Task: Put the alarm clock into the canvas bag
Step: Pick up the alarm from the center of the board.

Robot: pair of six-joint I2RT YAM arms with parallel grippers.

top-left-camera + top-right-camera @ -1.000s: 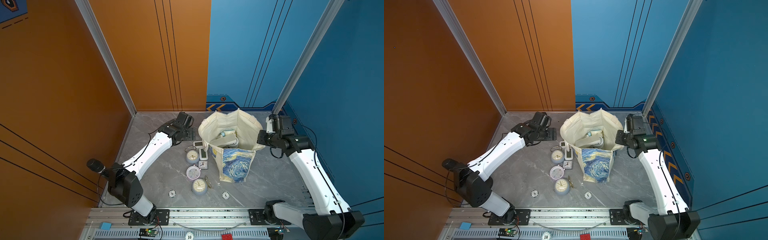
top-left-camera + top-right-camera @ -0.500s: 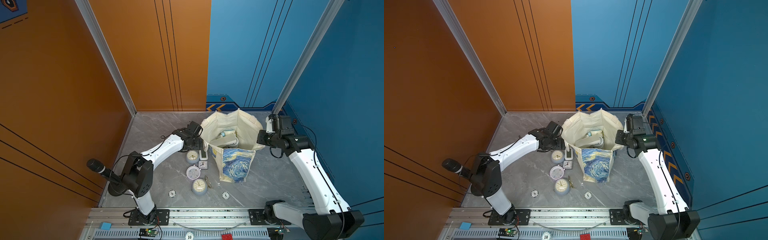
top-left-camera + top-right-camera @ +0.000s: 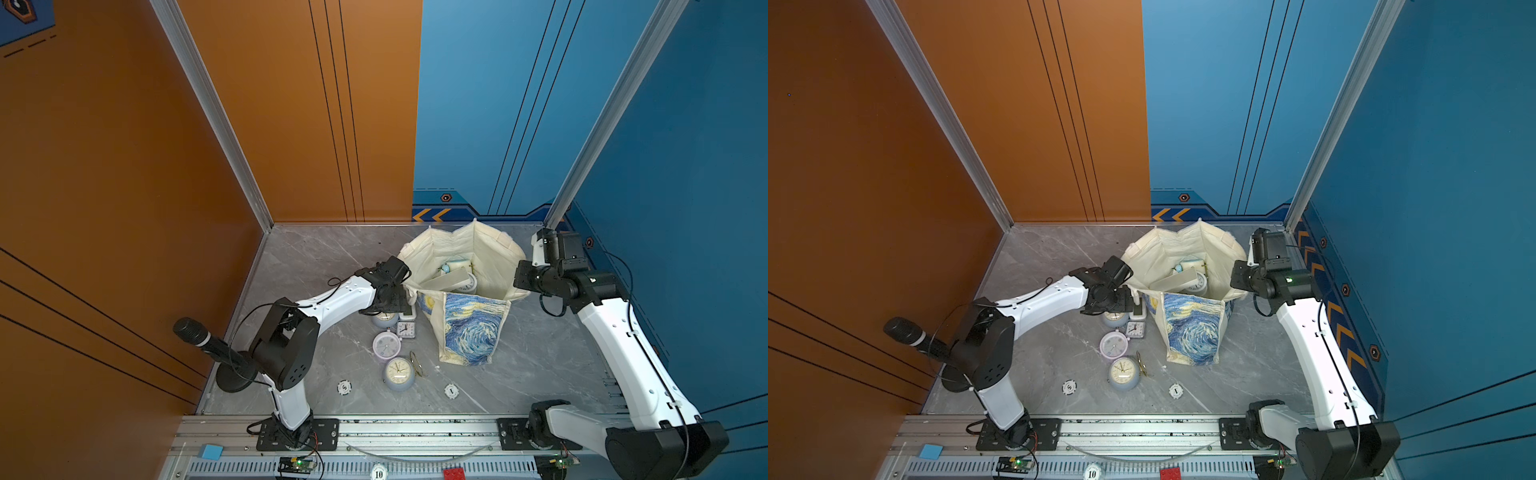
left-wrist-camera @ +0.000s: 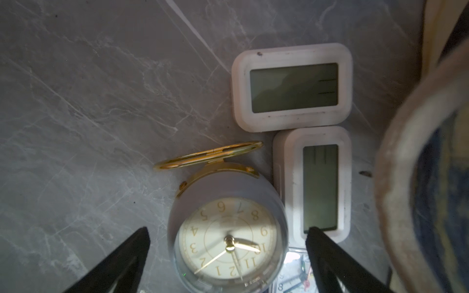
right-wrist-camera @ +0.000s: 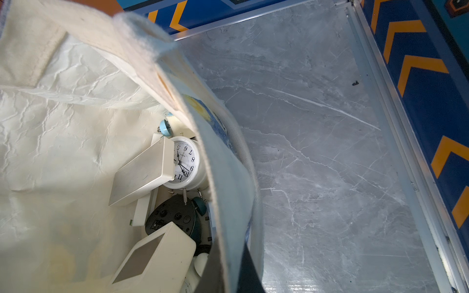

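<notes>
Left pincer (image 4: 228, 229): spread wide, empty, poised astride the round grey alarm clock (image 4: 228, 243) with the gold ring handle, touching nothing. Outer fingertip (image 4: 137, 243) over bare table (image 4: 101, 101). Bag-side fingertip (image 4: 319, 243) overlapping the end of a white digital clock (image 4: 314, 187) lying tight against the round body, with a second digital clock (image 4: 291, 86) butted against the first.

Seen from above, small square clock (image 3: 406, 329) at 5 o'clock of that pincer and lilac clock (image 3: 386, 344) at 6 o'clock. Canvas bag (image 3: 469, 328) at 3 o'clock, standing just beside, mouth up.

Right pincer (image 3: 517, 282): clamped on the bag's rim at the mouth's 3 o'clock side, keeping it open. Several clocks already inside, among them a white twin-bell clock (image 5: 185, 162).

Risk on closing: bag-side finger coming down on the digital clock rather than beside it, giving a skewed grip or dragging two clocks at once. Smooth round body liable to squirt out of a shallow pinch. On the lift toward 3 o'clock, possible snag on the cream strap (image 4: 396, 152) close by. Mouth likely to sag on any slip of the rim from the right pincer.
</notes>
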